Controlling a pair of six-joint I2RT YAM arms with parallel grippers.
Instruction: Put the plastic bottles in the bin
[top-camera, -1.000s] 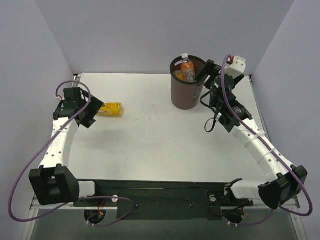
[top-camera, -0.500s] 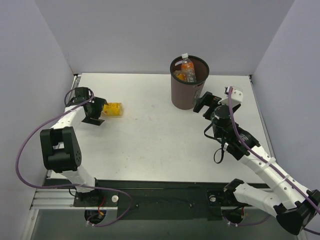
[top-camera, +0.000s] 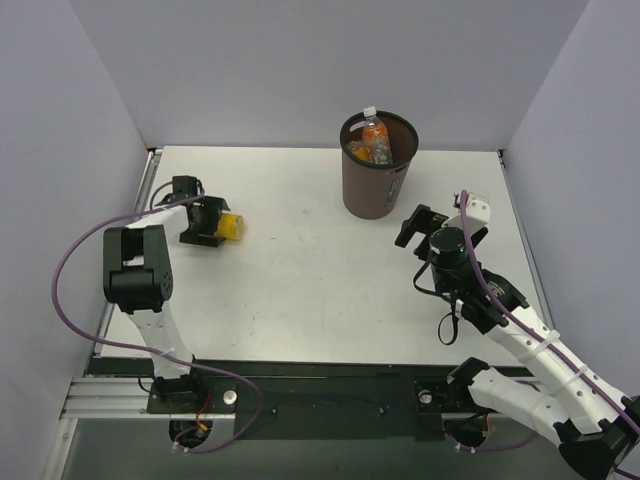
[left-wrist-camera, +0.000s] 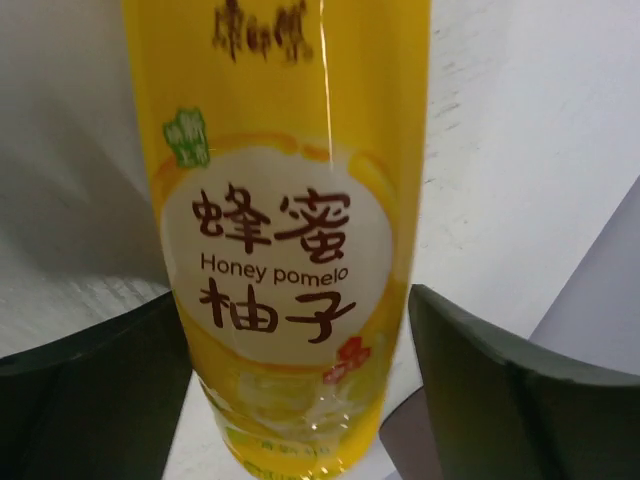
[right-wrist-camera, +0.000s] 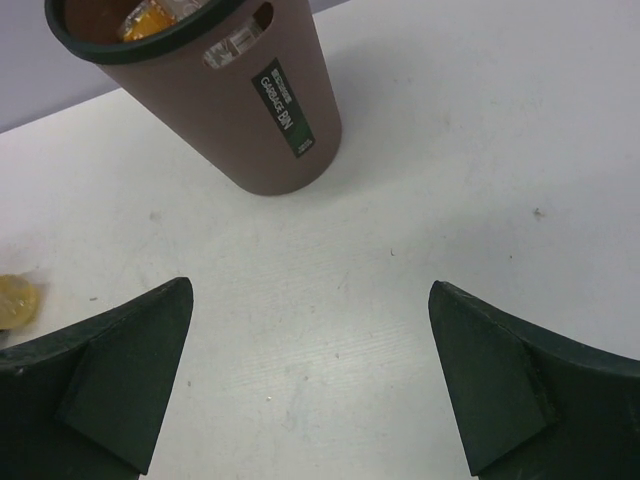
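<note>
Yellow bottle (top-camera: 231, 226) lying flat at nine o'clock on the desk (top-camera: 300, 270), glossy plastic, round-bodied, white oval label (left-wrist-camera: 275, 255) reading Honey pomelo; left claw (left-wrist-camera: 292, 380) spread wide, straddling it, apparently lining up a grasp, no squeeze yet; right claw (right-wrist-camera: 310, 390) gaping, empty, at three o'clock; bin (top-camera: 372, 190) at twelve o'clock, matte brown, tapered, orange bottles (top-camera: 374, 138) already inside.

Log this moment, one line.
left gripper: open, straddling yellow plastic bottle | right gripper: open, empty | dark brown round bin: orange bottles inside
</note>
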